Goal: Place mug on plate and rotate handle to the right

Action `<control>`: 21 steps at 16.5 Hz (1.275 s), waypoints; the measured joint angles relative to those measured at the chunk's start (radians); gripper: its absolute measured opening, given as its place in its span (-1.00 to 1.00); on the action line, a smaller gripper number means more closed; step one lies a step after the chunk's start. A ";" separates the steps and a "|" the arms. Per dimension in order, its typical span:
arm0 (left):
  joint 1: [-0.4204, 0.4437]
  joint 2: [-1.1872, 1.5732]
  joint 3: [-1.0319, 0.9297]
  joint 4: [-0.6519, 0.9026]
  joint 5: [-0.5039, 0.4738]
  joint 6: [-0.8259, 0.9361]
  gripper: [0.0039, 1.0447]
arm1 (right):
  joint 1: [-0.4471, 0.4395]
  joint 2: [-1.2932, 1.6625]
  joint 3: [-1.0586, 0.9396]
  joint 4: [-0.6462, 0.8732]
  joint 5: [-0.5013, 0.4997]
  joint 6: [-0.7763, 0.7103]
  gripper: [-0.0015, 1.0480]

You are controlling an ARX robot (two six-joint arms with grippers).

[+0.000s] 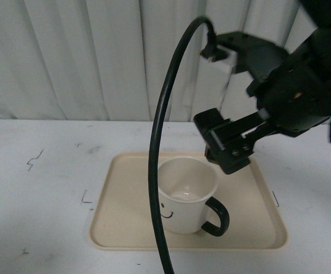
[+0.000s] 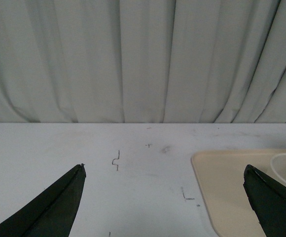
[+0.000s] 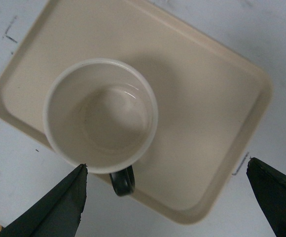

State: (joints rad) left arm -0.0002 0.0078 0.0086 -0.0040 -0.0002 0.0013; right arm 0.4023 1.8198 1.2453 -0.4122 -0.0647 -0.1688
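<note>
We see the mug (image 1: 185, 194) upright on the plate (image 1: 251, 222), handle (image 1: 217, 217) toward 4 o'clock. Our right gripper (image 3: 166, 164) hangs above it, spread wide and empty. The left gripper (image 2: 163, 167) is open and empty too, and a cable (image 1: 154, 171) crosses before the mug.

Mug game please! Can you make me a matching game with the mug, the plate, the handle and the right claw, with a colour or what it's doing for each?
Things:
1. mug
2. plate
3. handle
4. right claw

Descriptions:
A. beige and flat, with rounded corners
B. open, holding nothing, up above the plate
C. white with a smiley face, standing on the plate
D. black loop, pointing right in the front view

Pairs: 1-C, 2-A, 3-D, 4-B
</note>
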 joint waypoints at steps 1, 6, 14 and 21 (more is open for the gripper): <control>0.000 0.000 0.000 0.000 0.000 0.000 0.88 | 0.005 0.021 0.015 -0.007 0.004 0.003 0.88; 0.000 0.000 0.000 0.000 0.000 0.000 0.88 | 0.020 0.133 0.100 -0.033 0.024 0.018 0.88; 0.000 0.000 0.000 0.000 0.000 0.000 0.88 | 0.077 0.342 0.274 -0.051 0.053 0.039 0.85; 0.000 0.000 0.000 0.000 0.000 0.000 0.88 | -0.027 0.403 0.562 -0.325 -0.072 -0.355 -0.94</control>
State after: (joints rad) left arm -0.0002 0.0078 0.0086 -0.0040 -0.0002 0.0010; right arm 0.3748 2.2227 1.8072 -0.7372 -0.1371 -0.5240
